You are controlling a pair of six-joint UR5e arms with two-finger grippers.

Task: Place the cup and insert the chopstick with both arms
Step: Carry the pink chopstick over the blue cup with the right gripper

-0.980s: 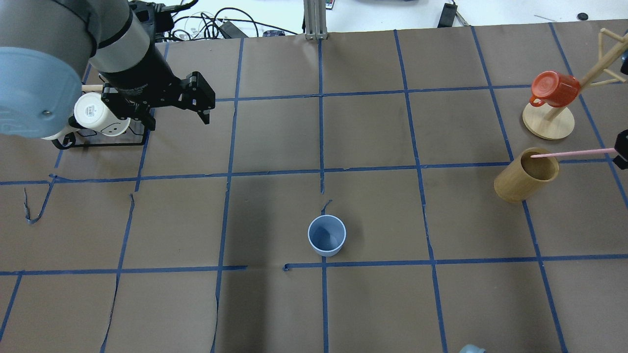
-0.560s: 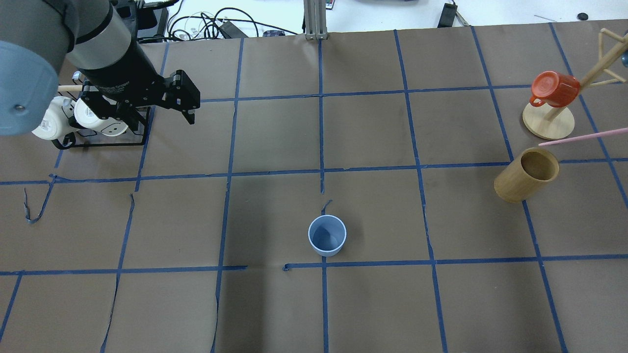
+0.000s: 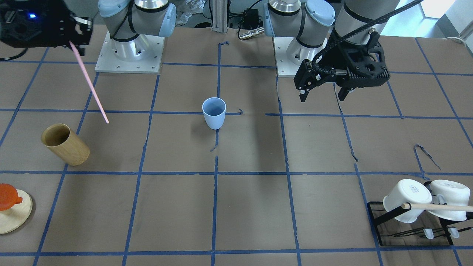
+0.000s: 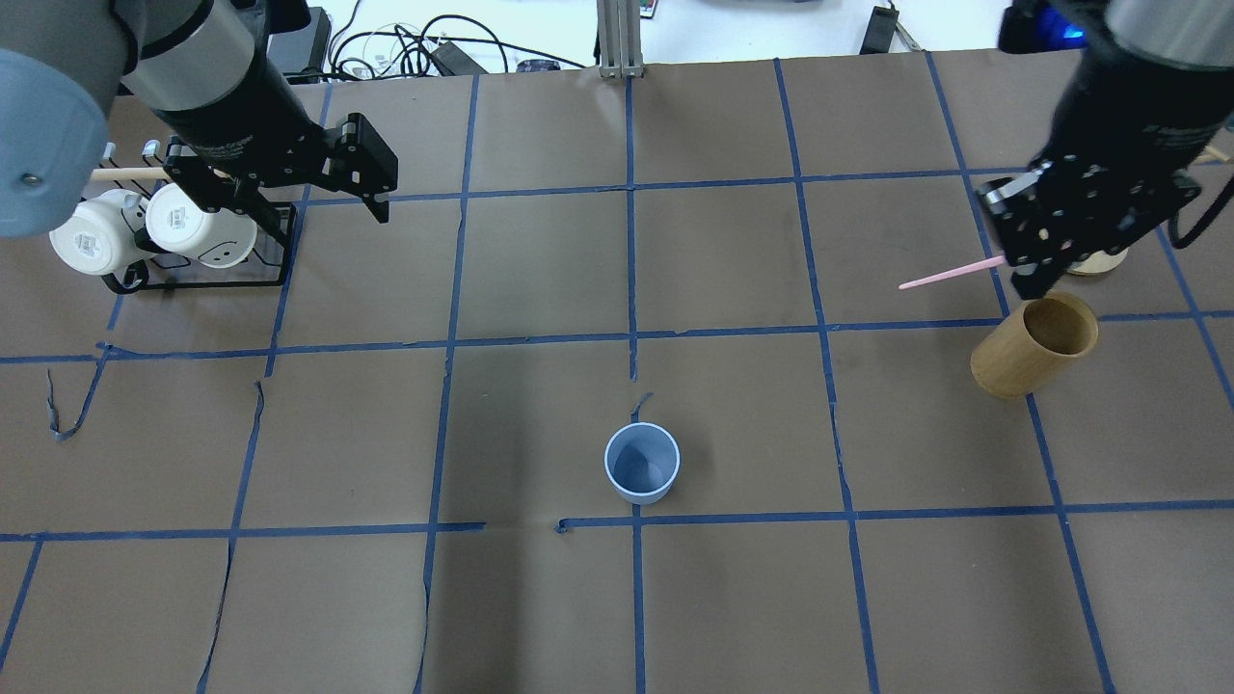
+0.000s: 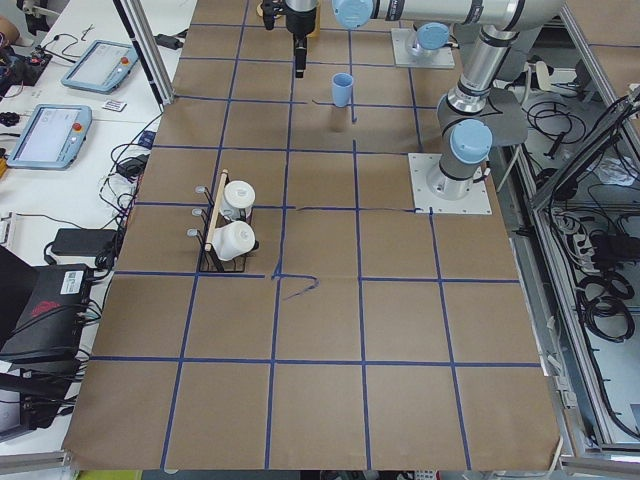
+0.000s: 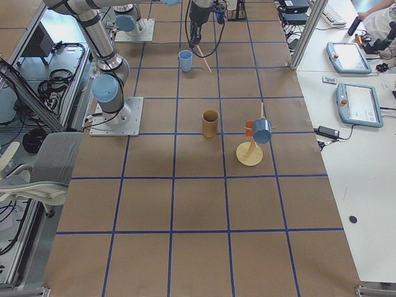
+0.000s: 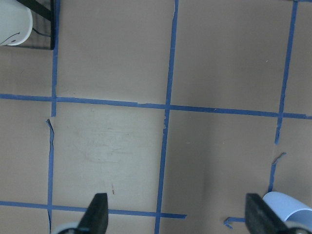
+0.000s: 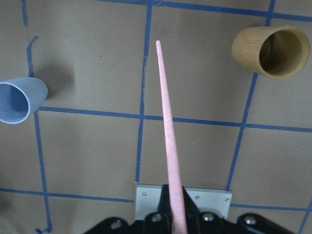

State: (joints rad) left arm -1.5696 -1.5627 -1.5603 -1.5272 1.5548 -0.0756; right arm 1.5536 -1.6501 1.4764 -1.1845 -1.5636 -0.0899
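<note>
Starting at the overhead view's left edge, two white mugs hang on a black wire rack, and just above them the left gripper hovers with its jaws spread wide and nothing between them, so its share of the job looks finished: the cup stands upright near the middle of the table, mouth up, well apart from both arms. Farther right, the chopstick is clamped at its thick end in the right gripper, carried in the air with its tip aimed toward the centre and not yet near the cup; I judge that carrying it across and dropping it in is all that remains. Beside that gripper sits an empty wooden cup. The blue cup is smooth, thin-walled plastic tapering to its base; the chopstick is a slim, pale pink rod narrowing to a point; the wooden cup is a tan, straight-sided cylinder; the table is matte brown paper gridded with blue tape, torn in places
</note>
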